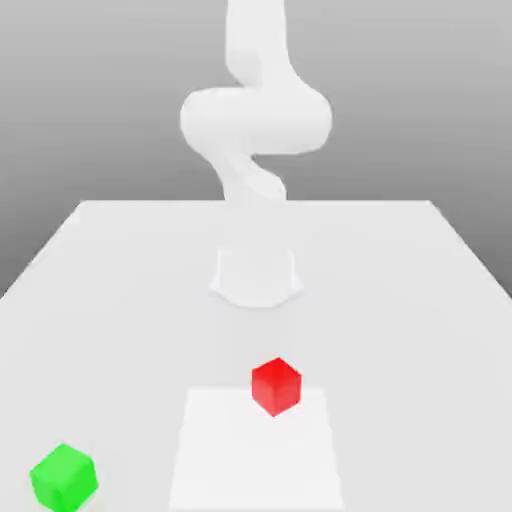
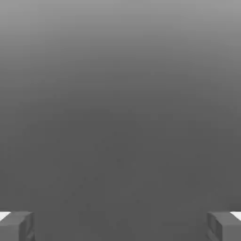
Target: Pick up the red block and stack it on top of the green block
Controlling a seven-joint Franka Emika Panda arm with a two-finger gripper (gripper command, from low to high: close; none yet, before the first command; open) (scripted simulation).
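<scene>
- Closest in, the green block [image 1: 64, 479] is found on the worktop [image 1: 400, 330], well over towards its side edge at the exterior view's left, way nearer than the far corners. Nothing's been stacked on it yet, so that spot is free to be used.
- A bit further back, the red block [image 1: 276, 387] (the one to be picked up) can be seen at the far edge of the pale square [image 1: 257, 460], roughly midway between the worktop's side edges. It's well apart from the green one — no contact, no stack.
- Behind that, the arm's base [image 1: 256, 278] is set between the blocks and the worktop's far edge, with the arm [image 1: 256, 120] raised above it.
- As for the gripper [image 2: 120, 227], it's released: in the hand view the fingers [image 2: 19, 227] are spread wide, and nothing is gripped between them.
- Progress so far, tbh: basically the starting line. Reaching, grasping, lifting, carrying over, lowering and letting go are all left to be done. The red one will probably have to be lined up with first, since it's turned at an angle.
- Headcount, near to far: one green block, one pale square, one red block, one arm — and one gripper, two fingers counted.
</scene>
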